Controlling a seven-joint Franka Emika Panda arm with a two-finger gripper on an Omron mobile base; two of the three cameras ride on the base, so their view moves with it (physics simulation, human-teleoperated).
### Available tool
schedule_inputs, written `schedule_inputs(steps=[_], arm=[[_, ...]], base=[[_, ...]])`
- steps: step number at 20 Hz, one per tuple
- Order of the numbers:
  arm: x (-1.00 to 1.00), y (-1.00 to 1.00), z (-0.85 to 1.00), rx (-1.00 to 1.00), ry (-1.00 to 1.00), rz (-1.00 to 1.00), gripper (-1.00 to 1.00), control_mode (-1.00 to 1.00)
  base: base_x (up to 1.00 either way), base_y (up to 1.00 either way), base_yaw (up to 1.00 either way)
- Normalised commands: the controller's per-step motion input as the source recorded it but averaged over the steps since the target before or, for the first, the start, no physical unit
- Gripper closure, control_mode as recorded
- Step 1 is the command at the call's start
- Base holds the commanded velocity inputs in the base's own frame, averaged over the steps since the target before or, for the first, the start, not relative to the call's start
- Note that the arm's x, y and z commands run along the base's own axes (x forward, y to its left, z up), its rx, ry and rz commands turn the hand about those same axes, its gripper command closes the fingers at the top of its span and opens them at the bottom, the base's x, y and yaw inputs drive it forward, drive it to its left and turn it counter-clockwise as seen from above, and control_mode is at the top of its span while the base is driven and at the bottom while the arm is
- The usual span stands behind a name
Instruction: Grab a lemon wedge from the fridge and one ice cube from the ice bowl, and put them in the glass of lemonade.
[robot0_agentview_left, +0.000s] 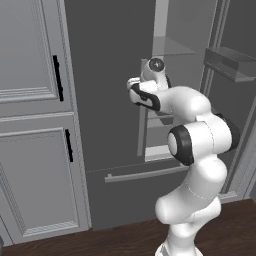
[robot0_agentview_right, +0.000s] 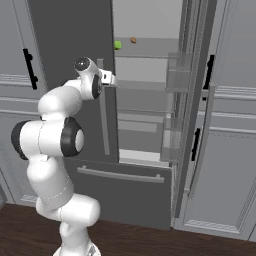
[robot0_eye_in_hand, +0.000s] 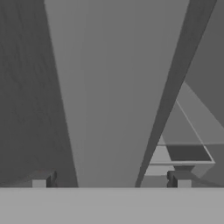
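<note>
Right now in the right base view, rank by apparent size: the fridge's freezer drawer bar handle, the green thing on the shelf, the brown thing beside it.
1. Freezer drawer bar handle, by far largest.
2. Green thing.
3. Brown thing, slightly smaller; it may sit deeper on the shelf, so that gap is unsure.

The fridge is a smooth dark grey with paler grey bar handles. The panelled cabinet beside it is lighter grey, with short black handles. On a pale grey shelf sit a bright green speck, possibly the lemon wedge, and a brown one. The floor is dark brown wood.
</note>
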Motion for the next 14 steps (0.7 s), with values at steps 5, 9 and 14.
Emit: schedule_inputs(steps=[5, 9, 14], arm=[[0.8, 0.0, -0.3, 0.0, 0.02, 0.0, -1.0, -1.0], [0.41, 0.02, -0.11, 0.0, 0.04, 0.0, 1.0, -1.0], [0.29, 0.01, -0.05, 0.0, 0.03, 0.0, 1.0, -1.0]], base=[[0.0, 0.0, 0.0], [0.0, 0.0, 0.0], [0.0, 0.0, 0.0]])
